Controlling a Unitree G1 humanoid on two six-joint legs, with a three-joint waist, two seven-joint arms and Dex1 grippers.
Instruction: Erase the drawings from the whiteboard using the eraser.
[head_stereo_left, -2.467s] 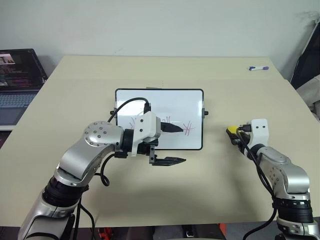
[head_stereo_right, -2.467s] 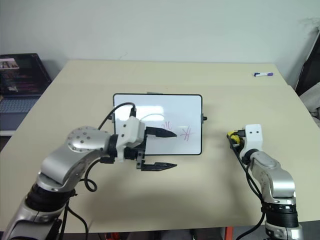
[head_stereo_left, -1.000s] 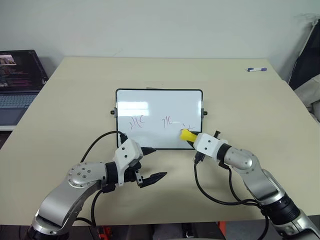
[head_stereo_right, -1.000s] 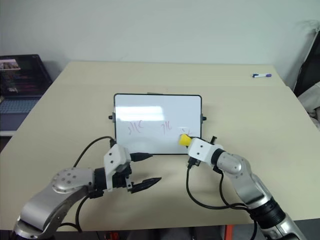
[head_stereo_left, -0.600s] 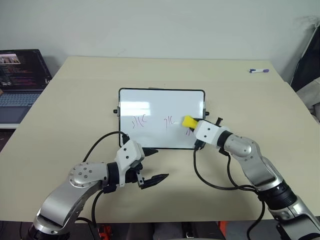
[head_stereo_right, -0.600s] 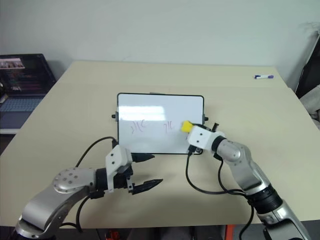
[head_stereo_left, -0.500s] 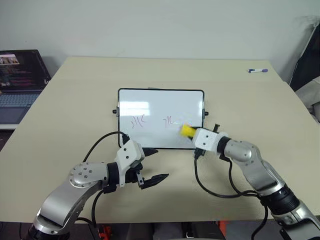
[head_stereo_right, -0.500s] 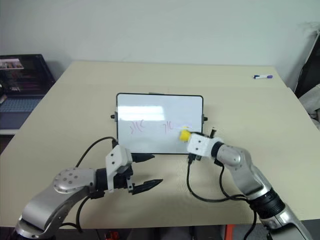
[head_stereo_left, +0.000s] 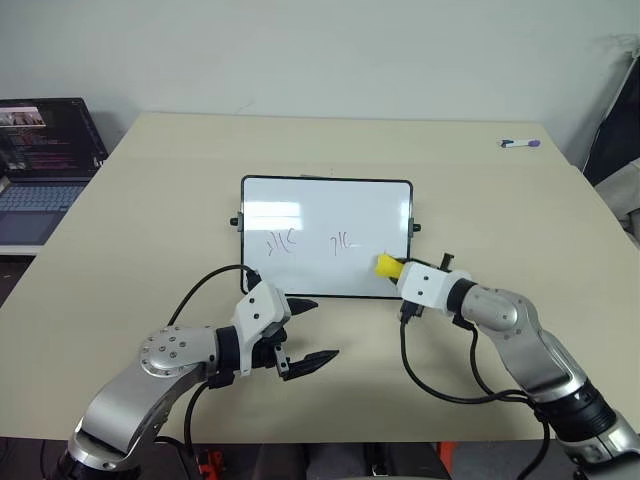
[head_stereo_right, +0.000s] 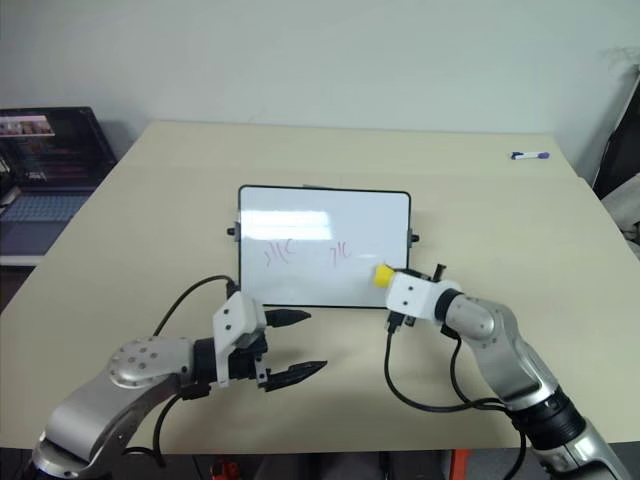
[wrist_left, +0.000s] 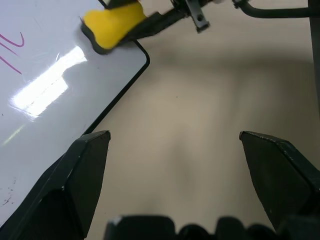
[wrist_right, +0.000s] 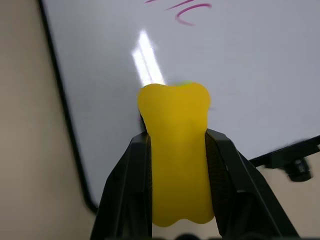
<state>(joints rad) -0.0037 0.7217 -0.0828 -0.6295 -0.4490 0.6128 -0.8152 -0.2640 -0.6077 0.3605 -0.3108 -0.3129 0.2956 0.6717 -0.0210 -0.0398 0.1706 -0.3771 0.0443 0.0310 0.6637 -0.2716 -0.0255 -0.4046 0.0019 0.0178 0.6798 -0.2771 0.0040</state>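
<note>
The eraser (head_stereo_left: 388, 266) is clamped in the right gripper (wrist_right: 175, 150) at the whiteboard (head_stereo_left: 300, 195) corner nearest that arm, where no ink is seen; its dark underside should be kept flat and swept toward the two drawings (head_stereo_left: 285, 240) near the board's middle. The right forearm is angled in toward the board, while the left gripper (head_stereo_left: 310, 331) is held spread and empty just off the board's near edge.
</note>
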